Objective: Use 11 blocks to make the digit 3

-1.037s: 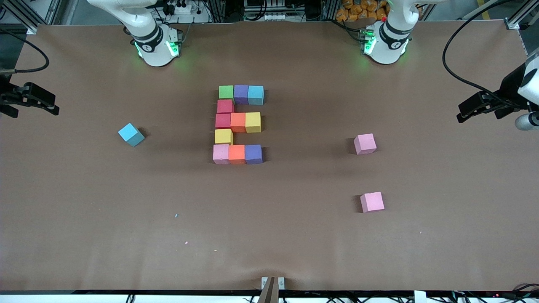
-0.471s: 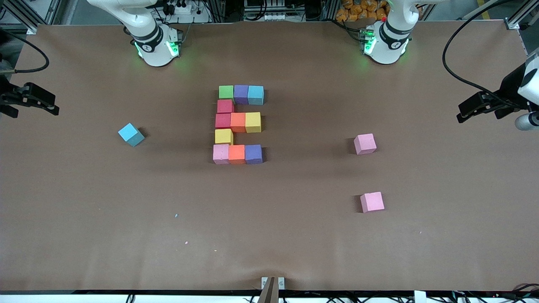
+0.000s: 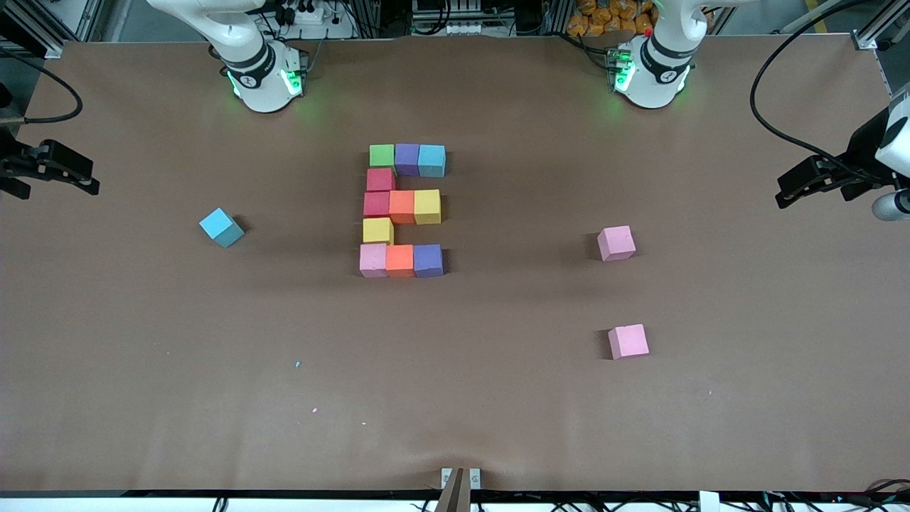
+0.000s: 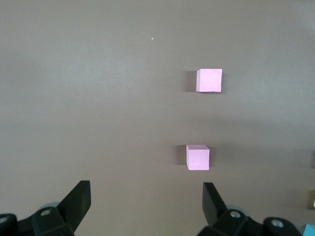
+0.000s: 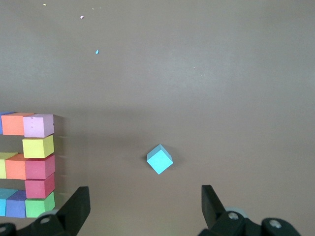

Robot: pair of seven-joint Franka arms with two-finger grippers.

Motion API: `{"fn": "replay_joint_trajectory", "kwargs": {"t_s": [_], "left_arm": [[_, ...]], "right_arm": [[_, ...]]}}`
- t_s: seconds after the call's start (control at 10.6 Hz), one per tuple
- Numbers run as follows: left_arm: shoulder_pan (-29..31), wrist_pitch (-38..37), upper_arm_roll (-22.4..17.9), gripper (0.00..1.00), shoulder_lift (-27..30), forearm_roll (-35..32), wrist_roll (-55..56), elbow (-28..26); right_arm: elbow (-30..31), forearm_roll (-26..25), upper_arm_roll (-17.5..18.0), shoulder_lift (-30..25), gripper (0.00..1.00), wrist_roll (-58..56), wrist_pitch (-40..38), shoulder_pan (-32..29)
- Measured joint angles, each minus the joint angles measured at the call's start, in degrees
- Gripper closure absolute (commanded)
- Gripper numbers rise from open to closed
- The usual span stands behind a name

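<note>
The digit 3 (image 3: 402, 210) sits mid-surface, all eleven blocks touching so it reads (mirrored). My left tool (image 4: 146, 209) and right tool (image 5: 145, 209) hang wide open, empty, parked over the ends.

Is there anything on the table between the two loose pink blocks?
No. Between the pink block farther from the camera and the nearer pink block there is only bare brown table; the front and left wrist views both show this.

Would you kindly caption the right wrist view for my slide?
Open right pincer above the table, a lone blue block ahead, the finished block figure beside it.
</note>
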State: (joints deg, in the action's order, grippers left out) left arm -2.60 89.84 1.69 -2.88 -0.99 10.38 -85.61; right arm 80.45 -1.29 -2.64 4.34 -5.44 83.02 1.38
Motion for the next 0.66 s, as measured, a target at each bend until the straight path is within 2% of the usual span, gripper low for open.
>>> {"fn": "replay_joint_trajectory", "kwargs": {"t_s": [0.66], "left_arm": [[0.00,0.00,0.01,0.00,0.00,0.00,0.00,0.00]], "right_arm": [[0.00,1.84,0.00,0.00,0.00,-0.18,0.01,0.00]]}}
